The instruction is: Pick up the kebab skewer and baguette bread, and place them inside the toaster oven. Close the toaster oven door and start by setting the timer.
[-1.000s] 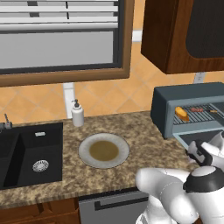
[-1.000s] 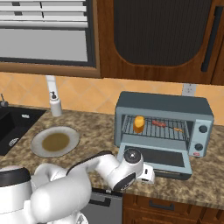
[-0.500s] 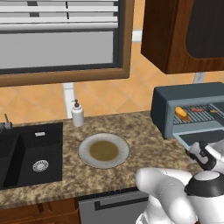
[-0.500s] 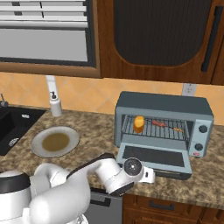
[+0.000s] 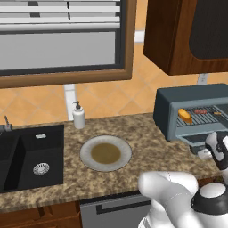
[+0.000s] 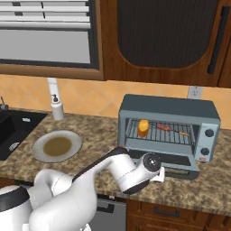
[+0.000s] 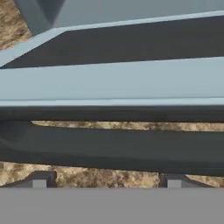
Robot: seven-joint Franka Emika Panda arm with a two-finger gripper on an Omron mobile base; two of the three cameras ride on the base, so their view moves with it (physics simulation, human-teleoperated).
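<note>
The toaster oven (image 6: 169,108) (image 5: 191,100) stands on the counter with the toaster oven door (image 6: 176,163) (image 5: 196,139) open but tilted partly up. On its wire rack lie the baguette bread (image 6: 143,127) (image 5: 185,116) to the left and the kebab skewer (image 6: 164,127) (image 5: 200,111) to the right. My gripper (image 6: 160,173) (image 5: 205,153) is low at the door's front edge. In the hand view the door's grey-blue panel (image 7: 113,83) and dark bar handle (image 7: 113,148) run straight across. The handle lies just ahead of my gripper (image 7: 106,183), which is open with its tips wide apart and holds nothing.
An empty round plate (image 5: 106,152) (image 6: 57,145) lies mid-counter. A soap dispenser (image 5: 79,116) stands by the wall next to the black sink (image 5: 31,156). Two dials (image 6: 209,133) sit on the oven's right front. A dark wooden cabinet (image 6: 162,36) hangs above.
My hand has shifted a little to the right along the counter edge, closer to the door's front edge. The bread and skewer have not moved.
</note>
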